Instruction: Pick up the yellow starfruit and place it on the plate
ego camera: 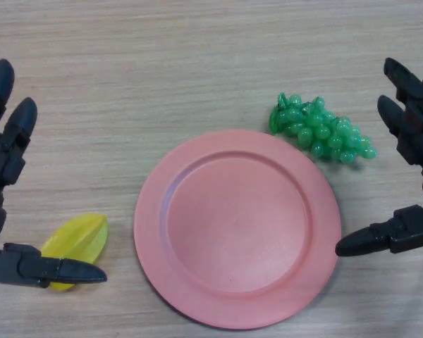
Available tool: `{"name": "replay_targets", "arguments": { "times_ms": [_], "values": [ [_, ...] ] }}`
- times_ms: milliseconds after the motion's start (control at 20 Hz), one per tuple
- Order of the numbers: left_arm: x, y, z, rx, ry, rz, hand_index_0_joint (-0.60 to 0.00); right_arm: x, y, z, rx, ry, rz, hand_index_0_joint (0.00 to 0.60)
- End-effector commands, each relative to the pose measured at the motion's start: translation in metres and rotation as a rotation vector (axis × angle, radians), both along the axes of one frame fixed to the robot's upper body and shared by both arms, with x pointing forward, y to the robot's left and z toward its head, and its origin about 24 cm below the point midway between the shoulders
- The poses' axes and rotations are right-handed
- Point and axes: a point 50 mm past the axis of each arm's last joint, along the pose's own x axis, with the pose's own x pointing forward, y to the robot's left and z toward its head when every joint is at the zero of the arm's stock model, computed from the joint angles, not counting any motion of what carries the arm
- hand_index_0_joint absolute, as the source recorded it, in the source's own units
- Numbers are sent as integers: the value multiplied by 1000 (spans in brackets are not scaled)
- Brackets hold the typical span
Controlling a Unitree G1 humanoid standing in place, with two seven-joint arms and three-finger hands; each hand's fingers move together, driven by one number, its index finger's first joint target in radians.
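Pink plate centred on a wood-grain desk, bare of any fruit. Yellow starfruit lying on the desk just beside the plate's left rim, apart from it, tilted with its upper tip toward the plate. Left hand at the view's left edge, released, fingers straight and spread upward, thumb extended low across the starfruit's lower edge, whether in contact not discernible. Right hand at the view's right edge, likewise released, fingers straight, thumb pointing inward with its tip at the plate's right rim. Bunch of green grapes resting on the desk just beyond the plate's upper right rim, between plate and right hand.
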Motion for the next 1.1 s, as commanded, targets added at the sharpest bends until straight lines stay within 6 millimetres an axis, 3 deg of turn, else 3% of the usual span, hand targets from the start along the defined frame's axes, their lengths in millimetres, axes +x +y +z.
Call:
{"name": "replay_targets", "arguments": {
  "times_ms": [50, 200, 500, 750, 1100],
  "values": [
    [-10, 5, 23, 102, -150, 30, 0, -5, -7, 31, -18, -226, 6, 0],
    [-10, 8, 12, 163, -70, 34, 0, -2, -9, 30, -19, -231, 1, 0],
    [-7, 18, -10, 317, -78, 202, 0, 2, -10, 28, -11, -237, 1, 0],
    [8, 26, -45, 461, 26, 276, 0, 0, -10, 28, -6, -229, -5, 0],
    [22, 17, -83, 511, 155, 236, 0, -6, -16, 34, -6, -264, -29, 0]
  ]
}}
